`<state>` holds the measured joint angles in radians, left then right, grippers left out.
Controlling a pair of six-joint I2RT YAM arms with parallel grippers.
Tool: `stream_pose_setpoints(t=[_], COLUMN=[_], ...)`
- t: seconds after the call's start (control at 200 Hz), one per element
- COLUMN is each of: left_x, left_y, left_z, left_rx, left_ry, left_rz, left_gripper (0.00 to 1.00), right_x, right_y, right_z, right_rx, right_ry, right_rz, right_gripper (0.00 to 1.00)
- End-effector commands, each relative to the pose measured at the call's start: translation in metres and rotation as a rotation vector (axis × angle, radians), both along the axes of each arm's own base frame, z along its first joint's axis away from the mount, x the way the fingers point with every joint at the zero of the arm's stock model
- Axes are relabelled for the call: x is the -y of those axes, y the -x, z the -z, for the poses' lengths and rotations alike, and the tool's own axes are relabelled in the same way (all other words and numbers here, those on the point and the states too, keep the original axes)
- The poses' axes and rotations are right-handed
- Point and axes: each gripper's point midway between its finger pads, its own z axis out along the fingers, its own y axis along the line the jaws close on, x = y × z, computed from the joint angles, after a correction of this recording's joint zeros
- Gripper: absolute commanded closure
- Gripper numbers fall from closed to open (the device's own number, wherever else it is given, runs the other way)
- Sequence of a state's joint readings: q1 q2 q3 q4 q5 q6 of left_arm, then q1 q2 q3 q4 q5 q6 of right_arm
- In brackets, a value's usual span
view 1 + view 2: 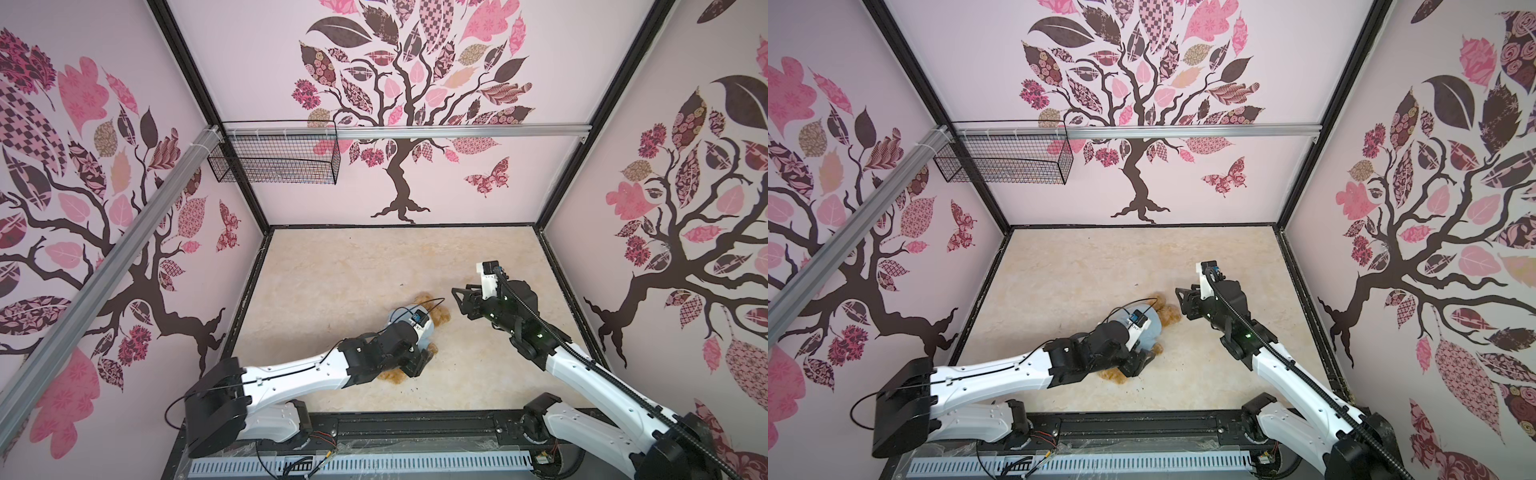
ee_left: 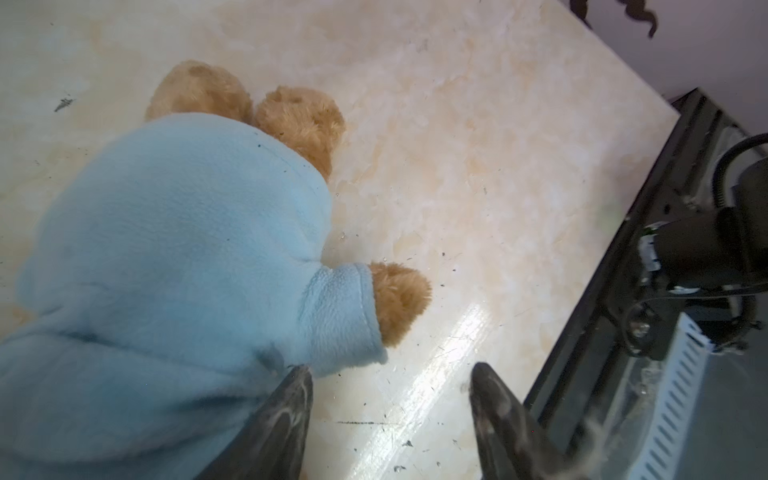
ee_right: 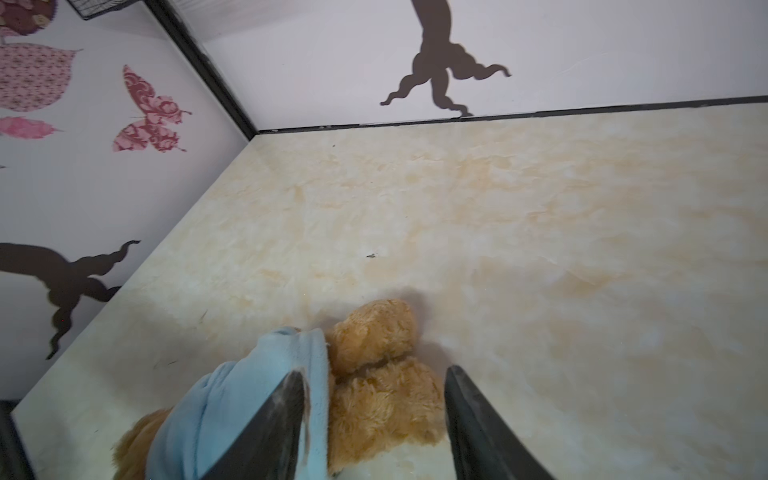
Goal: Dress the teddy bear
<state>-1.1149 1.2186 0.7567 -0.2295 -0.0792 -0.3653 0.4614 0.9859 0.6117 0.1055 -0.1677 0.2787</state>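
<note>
The left gripper (image 2: 390, 370) has its jaws spread with nothing between them. One fingertip (image 2: 293, 399) sits right at the cuff of the light blue shirt (image 2: 178, 232), touching or just clear, I cannot tell which. The right gripper (image 3: 374, 372) is spread and empty too, poised over the two bare legs (image 3: 374, 332).

The teddy bear (image 2: 299, 120) lies flat on the marbled table (image 2: 519, 166), in its front half, legs toward the back wall. The shirt is over its trunk and one paw (image 2: 399, 299) pokes out of a sleeve. I judge that neither gripper grips because the shirt looks largely on (its hem reaches the tops of the legs).

The face and most of the head are hidden. In both top views the left arm (image 1: 291, 370) covers most of the body. The other sleeve is out of sight, so I cannot say whether that paw is through.
</note>
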Motion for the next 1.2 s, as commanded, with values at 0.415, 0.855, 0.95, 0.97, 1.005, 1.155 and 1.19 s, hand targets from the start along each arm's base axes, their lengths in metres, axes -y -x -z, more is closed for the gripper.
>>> stream_pose_setpoints(t=[0.415,0.855,0.95,0.97,1.005,1.155,1.19], left_x=[-0.133,-0.114,-0.11,-0.109,-0.109,-0.113,-0.115], left_y=[-0.046,-0.034,-0.03,-0.03,-0.029,-0.024,-0.023], left_z=[0.018,0.074,0.081,0.082,0.084,0.096,0.1], left_rx=[-0.071,-0.25,-0.282,-0.285,-0.292,-0.309,-0.312], left_ry=[0.043,0.04,0.055,0.056,0.057,0.044,0.045], left_rz=[-0.437,-0.4,-0.386,-0.383,-0.386,-0.392,-0.396], left_gripper=[0.05,0.07,0.15,0.16,0.2,0.39,0.45], right_x=[-0.089,-0.107,-0.105,-0.104,-0.103,-0.09,-0.086], right_y=[0.006,-0.004,-0.006,-0.006,-0.007,-0.015,-0.016], right_z=[0.07,0.095,0.095,0.095,0.096,0.097,0.096], right_rx=[-0.392,-0.454,-0.449,-0.447,-0.446,-0.423,-0.422], right_ry=[-0.191,-0.199,-0.195,-0.195,-0.189,-0.169,-0.175], right_rz=[-0.427,-0.451,-0.436,-0.432,-0.42,-0.355,-0.342], right_gripper=[0.48,0.8,0.9,0.92,0.95,1.0,1.0])
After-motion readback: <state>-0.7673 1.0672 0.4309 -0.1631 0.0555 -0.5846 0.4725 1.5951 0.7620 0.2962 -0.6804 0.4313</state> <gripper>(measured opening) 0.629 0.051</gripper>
